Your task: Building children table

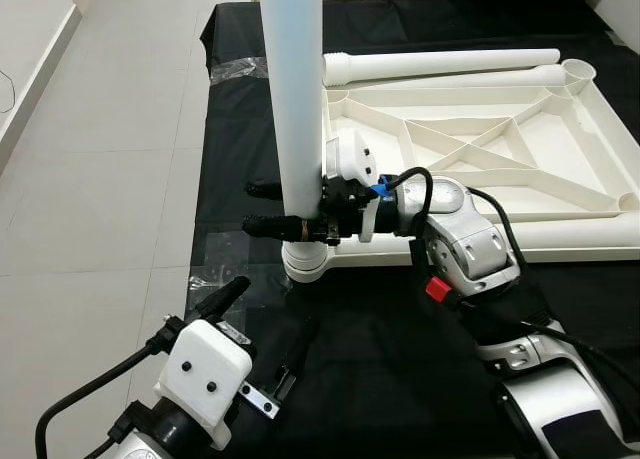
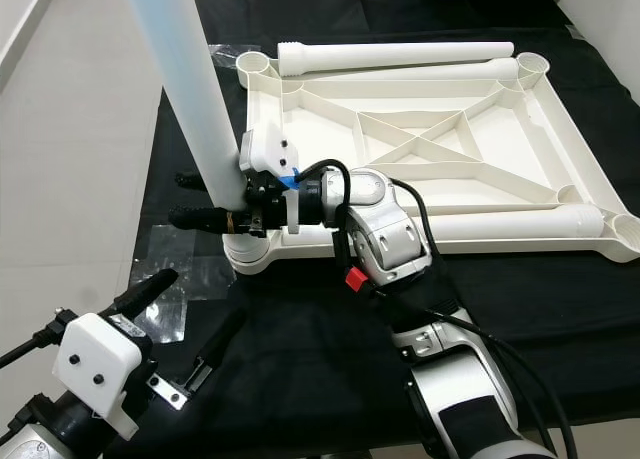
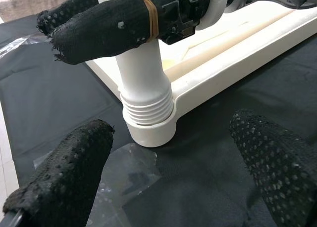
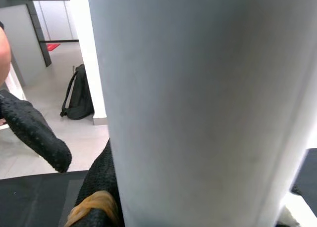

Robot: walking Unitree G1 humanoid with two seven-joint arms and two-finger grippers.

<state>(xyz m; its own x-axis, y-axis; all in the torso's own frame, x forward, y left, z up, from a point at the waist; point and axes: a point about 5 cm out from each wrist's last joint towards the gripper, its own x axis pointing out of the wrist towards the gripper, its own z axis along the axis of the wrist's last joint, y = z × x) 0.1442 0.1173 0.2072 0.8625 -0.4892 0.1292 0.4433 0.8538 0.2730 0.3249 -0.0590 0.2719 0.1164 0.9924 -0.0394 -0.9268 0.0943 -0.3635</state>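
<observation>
A white plastic tabletop (image 1: 603, 129) lies upside down on a black cloth. One white table leg (image 1: 295, 89) stands upright in the near-left corner socket (image 1: 305, 262). My right gripper (image 1: 250, 207) reaches in from the right and is shut on this leg just above the socket, with a black finger on each side. In the left wrist view the leg's ribbed base (image 3: 147, 108) sits in the socket below those fingers. My left gripper (image 1: 260, 329) hovers open over the cloth, just in front of the socket and apart from it.
Two more legs (image 1: 450, 64) lie along the tabletop's far edge, and another leg (image 1: 570, 234) lies along its near edge. Clear plastic wrap (image 1: 215, 279) lies on the cloth (image 1: 400, 379) beside the socket. Pale tiled floor (image 1: 100, 179) borders the cloth on the left.
</observation>
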